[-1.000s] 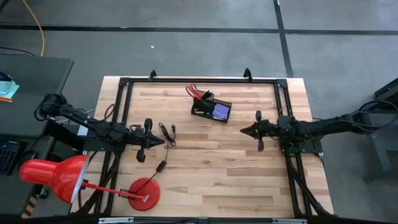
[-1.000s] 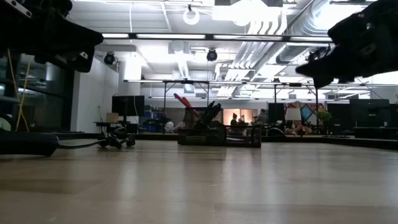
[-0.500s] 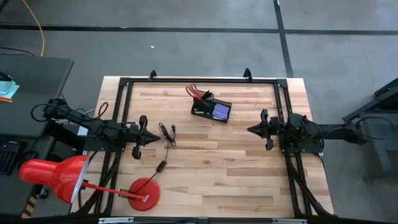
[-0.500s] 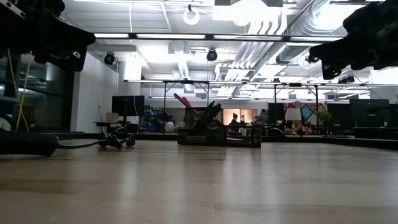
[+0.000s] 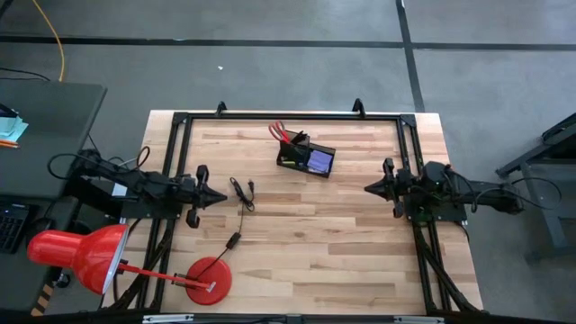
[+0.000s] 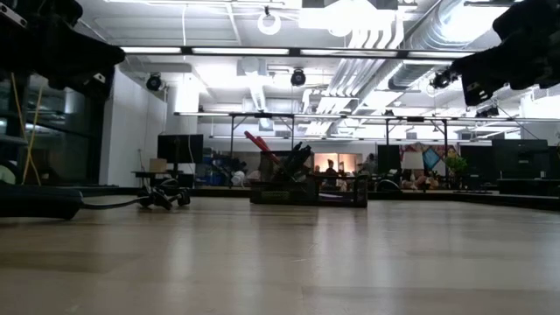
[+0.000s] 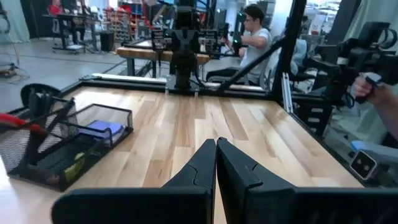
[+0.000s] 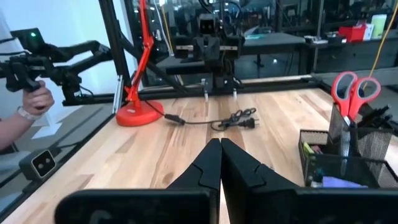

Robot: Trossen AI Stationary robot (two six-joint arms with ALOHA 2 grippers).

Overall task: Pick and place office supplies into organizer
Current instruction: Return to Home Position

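The black mesh organizer [image 5: 306, 158] stands on the table's far middle. Red-handled scissors [image 5: 281, 133] stick up from its taller cup section, beside dark pens. A purple sticky-note pad [image 5: 319, 161] lies in its lower tray. My left gripper [image 5: 221, 199] hovers shut, pointing level, at the table's left side. My right gripper [image 5: 367, 189] hovers shut, pointing level, at the right side. Both are well clear of the organizer and hold nothing. The scissors [image 8: 349, 87] and organizer [image 7: 59, 146] also show in the wrist views.
A thin black cable [image 5: 241, 200] lies on the table just beyond my left gripper. A red desk lamp stands with its round base [image 5: 208, 280] at the near left. A black frame [image 5: 288, 117] rims the table. People show beyond the table in the wrist views.
Both arms have drawn back from the table's middle: my left gripper toward the left edge, my right gripper toward the right edge. Both have stayed shut and level. Nothing on the table has moved.
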